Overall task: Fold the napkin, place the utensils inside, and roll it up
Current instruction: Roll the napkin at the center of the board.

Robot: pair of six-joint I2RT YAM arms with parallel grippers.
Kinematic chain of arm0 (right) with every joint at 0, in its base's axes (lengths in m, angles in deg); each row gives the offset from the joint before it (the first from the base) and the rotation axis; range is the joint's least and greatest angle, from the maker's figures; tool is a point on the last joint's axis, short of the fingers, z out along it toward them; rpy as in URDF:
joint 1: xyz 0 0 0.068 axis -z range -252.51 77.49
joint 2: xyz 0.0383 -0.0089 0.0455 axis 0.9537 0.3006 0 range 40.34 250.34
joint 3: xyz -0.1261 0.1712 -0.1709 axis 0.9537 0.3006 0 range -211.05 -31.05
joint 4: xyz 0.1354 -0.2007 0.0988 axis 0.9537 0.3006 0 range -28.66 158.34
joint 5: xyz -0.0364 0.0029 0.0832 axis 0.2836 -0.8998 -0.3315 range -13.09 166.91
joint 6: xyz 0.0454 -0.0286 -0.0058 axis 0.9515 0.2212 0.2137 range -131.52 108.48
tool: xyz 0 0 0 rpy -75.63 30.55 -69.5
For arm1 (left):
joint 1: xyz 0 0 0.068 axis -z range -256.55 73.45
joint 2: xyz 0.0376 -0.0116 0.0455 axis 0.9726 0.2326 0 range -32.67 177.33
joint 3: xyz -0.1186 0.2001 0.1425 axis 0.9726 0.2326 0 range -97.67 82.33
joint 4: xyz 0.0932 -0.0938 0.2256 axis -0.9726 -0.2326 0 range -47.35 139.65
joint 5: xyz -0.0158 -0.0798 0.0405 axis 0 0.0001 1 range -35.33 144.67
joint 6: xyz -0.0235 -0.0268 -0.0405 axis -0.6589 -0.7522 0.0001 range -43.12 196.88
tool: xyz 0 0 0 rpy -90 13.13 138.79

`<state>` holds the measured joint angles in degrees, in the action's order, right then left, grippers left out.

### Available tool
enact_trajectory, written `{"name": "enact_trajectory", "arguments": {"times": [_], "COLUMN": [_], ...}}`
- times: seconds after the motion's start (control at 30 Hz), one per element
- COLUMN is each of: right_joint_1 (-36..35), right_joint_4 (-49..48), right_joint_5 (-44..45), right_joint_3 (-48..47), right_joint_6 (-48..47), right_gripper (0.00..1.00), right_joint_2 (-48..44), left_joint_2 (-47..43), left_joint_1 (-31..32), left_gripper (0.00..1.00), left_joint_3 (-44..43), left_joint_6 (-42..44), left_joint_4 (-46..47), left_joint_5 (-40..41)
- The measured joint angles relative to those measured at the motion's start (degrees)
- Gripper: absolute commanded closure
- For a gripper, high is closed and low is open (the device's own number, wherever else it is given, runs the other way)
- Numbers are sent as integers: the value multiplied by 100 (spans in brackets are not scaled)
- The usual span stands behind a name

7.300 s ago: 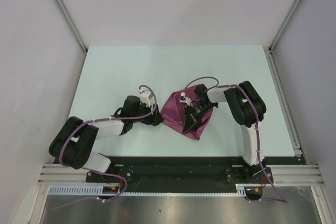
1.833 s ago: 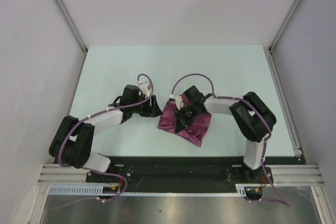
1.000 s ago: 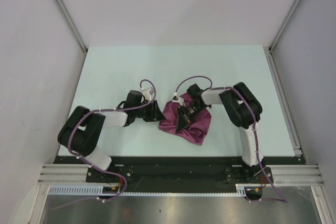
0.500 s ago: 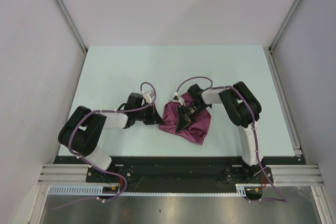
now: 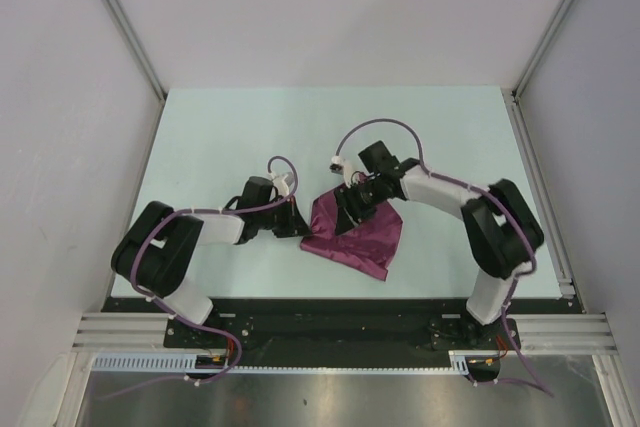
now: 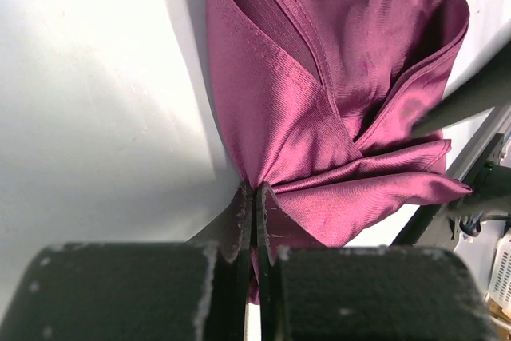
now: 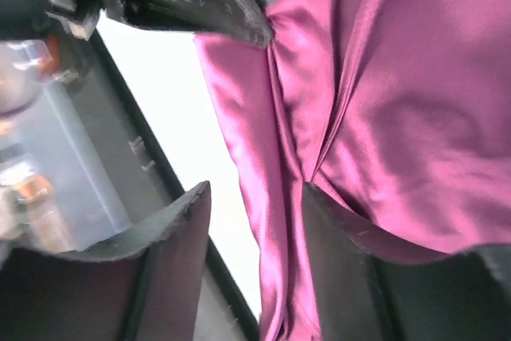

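The maroon napkin (image 5: 362, 235) lies bunched and creased, its folds overlapping, just below the middle of the top view on the pale table (image 5: 220, 137). The left arm stretches low from the lower left. The left claw (image 5: 297, 228) is closed tight, pinching the napkin's left edge. The right arm arches in from the right, and the right claw (image 5: 345, 215) stands apart over the cloth's upper left, straddling a raised fold without gripping it.

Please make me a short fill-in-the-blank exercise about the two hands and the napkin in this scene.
1. The left hand is ___ on an edge of the napkin.
2. The right hand, over the napkin, is ___.
3. The napkin lies on the pale ___.
Missing words: shut; open; table.
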<state>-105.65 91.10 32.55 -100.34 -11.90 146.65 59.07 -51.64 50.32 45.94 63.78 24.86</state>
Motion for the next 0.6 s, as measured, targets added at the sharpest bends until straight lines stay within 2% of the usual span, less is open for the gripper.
{"name": "enact_trajectory", "arguments": {"times": [0.1, 0.2, 0.33, 0.47, 0.6], "right_joint_1": [-581, -1333, -2098, -2369, -2470], "right_joint_4": [-581, -999, -1351, -1523, -1683], "right_joint_5": [1193, 2317, 3412, 4218, 4586], "right_joint_3": [632, 1095, 1482, 1547, 1572], "right_joint_6": [-7, -46, -120, -197, -275], "right_gripper": [41, 41, 40, 40, 40], "right_joint_2": [-1014, -1528, -1554, -1386, -1342], "left_joint_2": [11, 15, 37, 63, 79], "left_joint_1": [0, 0, 0, 0, 0], "left_gripper": [100, 100, 100, 100, 100], "left_joint_3": [-7, -13, -37, -81, -111], "left_joint_6": [-2, -2, 0, 4, 4], "left_joint_4": [-2, -4, -17, -66, -109], "left_joint_5": [-4, -11, -28, -42, -46]}}
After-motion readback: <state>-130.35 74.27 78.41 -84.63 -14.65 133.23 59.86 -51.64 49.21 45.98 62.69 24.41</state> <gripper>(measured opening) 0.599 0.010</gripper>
